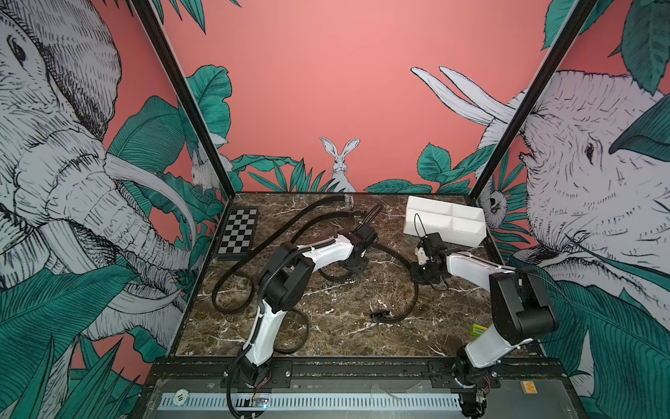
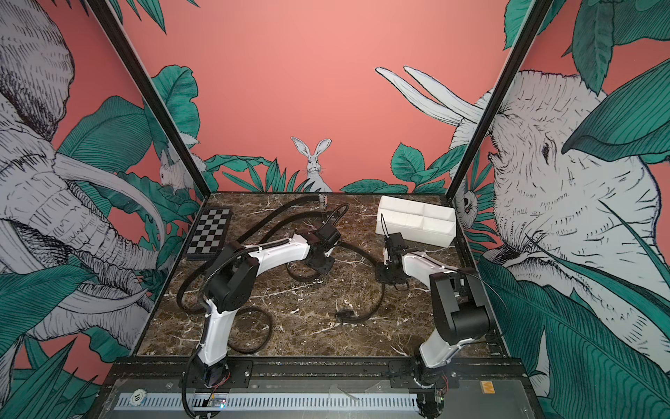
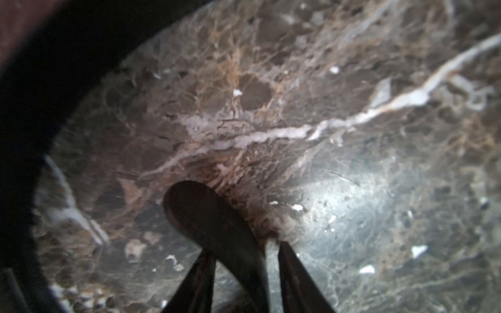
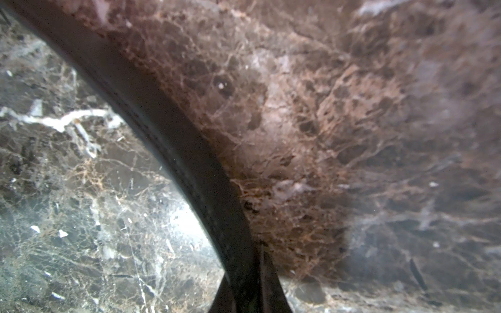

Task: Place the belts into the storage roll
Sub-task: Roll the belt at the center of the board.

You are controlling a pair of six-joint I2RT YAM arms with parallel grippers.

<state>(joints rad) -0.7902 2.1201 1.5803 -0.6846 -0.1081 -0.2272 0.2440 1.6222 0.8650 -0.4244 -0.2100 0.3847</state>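
Observation:
The white storage roll (image 1: 467, 235) (image 2: 435, 232) stands at the back right with its compartments bare. One black belt (image 1: 411, 303) (image 2: 379, 301) curves across the middle of the table to a buckle at the front. My right gripper (image 1: 420, 277) (image 4: 249, 271) is shut on this belt (image 4: 173, 135), low on the table. My left gripper (image 1: 353, 266) (image 3: 244, 248) stands open around a rounded belt end (image 3: 195, 206), with a gap showing beside one finger. A second belt (image 1: 232, 301) loops along the left. A third belt (image 1: 299, 339) coils by the left arm's base.
A black-and-grey checkered board (image 1: 237, 234) lies at the back left. A small green item (image 1: 478, 330) sits near the right arm's base. Black frame posts and patterned walls close in the marble table (image 1: 344, 337) on three sides.

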